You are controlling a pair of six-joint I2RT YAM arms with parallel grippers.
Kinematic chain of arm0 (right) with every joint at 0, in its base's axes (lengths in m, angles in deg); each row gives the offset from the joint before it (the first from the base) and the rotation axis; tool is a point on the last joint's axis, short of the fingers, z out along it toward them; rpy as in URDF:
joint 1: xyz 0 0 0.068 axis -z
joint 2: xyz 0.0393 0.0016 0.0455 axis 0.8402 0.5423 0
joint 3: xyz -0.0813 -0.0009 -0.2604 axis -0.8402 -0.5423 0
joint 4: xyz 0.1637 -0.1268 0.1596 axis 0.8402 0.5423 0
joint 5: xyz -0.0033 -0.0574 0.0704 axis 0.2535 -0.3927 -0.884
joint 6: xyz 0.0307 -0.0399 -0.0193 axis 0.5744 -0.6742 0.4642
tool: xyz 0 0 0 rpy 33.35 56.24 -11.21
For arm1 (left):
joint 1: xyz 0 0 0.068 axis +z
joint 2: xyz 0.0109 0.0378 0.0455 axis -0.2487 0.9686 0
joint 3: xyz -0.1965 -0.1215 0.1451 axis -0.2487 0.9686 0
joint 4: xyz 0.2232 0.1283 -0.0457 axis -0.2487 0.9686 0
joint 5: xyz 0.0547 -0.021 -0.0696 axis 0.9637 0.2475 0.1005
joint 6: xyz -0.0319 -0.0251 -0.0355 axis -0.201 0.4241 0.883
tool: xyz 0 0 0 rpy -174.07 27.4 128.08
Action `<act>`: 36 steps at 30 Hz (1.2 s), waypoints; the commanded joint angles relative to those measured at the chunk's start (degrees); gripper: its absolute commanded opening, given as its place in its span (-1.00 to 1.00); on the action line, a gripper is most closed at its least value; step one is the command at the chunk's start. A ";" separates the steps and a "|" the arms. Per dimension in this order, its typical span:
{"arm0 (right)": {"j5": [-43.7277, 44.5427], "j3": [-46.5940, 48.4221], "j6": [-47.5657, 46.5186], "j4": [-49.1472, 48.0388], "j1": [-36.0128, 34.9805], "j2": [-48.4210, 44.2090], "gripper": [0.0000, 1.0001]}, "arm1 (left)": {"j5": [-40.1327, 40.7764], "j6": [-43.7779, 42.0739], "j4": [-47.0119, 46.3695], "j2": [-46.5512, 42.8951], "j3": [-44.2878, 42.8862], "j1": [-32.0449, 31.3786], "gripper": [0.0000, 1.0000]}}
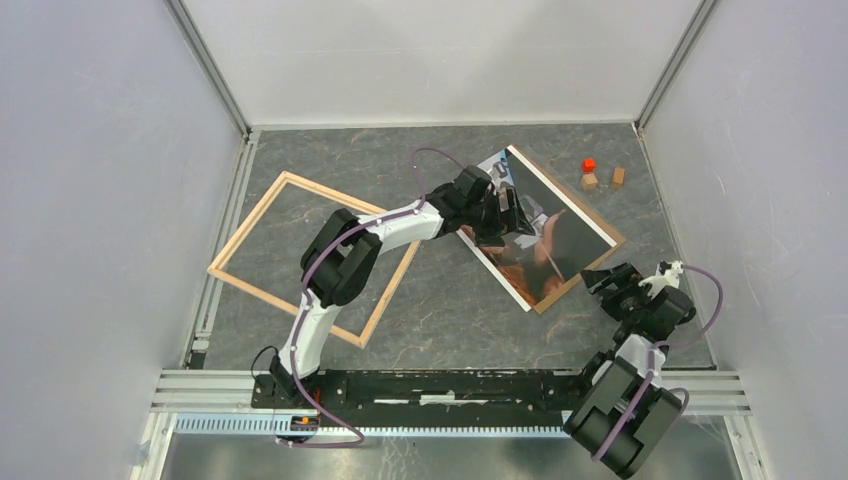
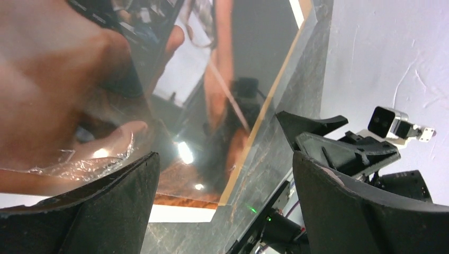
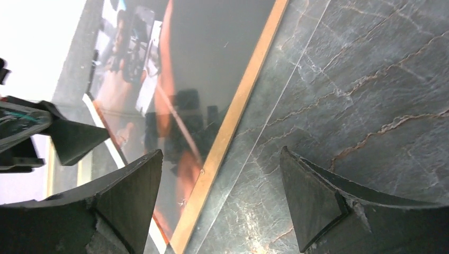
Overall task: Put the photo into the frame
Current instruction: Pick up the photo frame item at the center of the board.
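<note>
Glossy paper, the photo (image 1: pixel 565 235) lies face up on a brown backing board (image 3: pixel 233 121) right of centre on the table, close to the pale wooden frame (image 1: pixel 250 223) on the left. It looks light, thin, floppy and slick, easily creased, so a white-bordered edge or corner seems the best place to take it. Its long axis runs diagonally from far left to near right. The left gripper (image 1: pixel 513 215) hovers over its far-left end, fingers wide apart. The right gripper (image 1: pixel 602 282), also spread and holding nothing, sits just beside the near-right end.
</note>
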 commanded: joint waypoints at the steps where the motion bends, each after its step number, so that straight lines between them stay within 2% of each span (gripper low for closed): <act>1: -10.08 -2.32 3.01 -7.68 3.61 3.34 0.75 | 3.73 1.76 -6.20 0.12 0.53 -0.05 1.00; 5: -8.97 -2.17 2.47 -7.63 3.76 5.88 0.75 | 6.10 -1.04 -5.36 0.82 1.10 -0.02 1.00; 14: -10.02 -3.61 8.20 -16.89 3.66 10.20 0.75 | 6.22 -0.47 -11.19 1.12 6.78 -0.02 1.00; 21: -10.72 -5.36 15.03 -24.65 3.64 14.45 0.73 | 8.92 -0.45 -9.39 0.81 7.97 -0.35 1.00; 31: -12.12 -8.87 29.88 -44.84 3.20 22.80 0.66 | 10.17 -2.02 -3.66 2.91 3.65 -1.21 1.00; 34: -12.13 -8.98 31.66 -47.03 2.91 23.73 0.62 | 10.60 -2.51 -2.45 3.31 2.42 -1.48 1.00; 36: -11.38 -8.56 29.97 -44.99 2.87 22.98 0.61 | 10.59 -2.67 -1.77 3.61 1.91 -1.55 1.00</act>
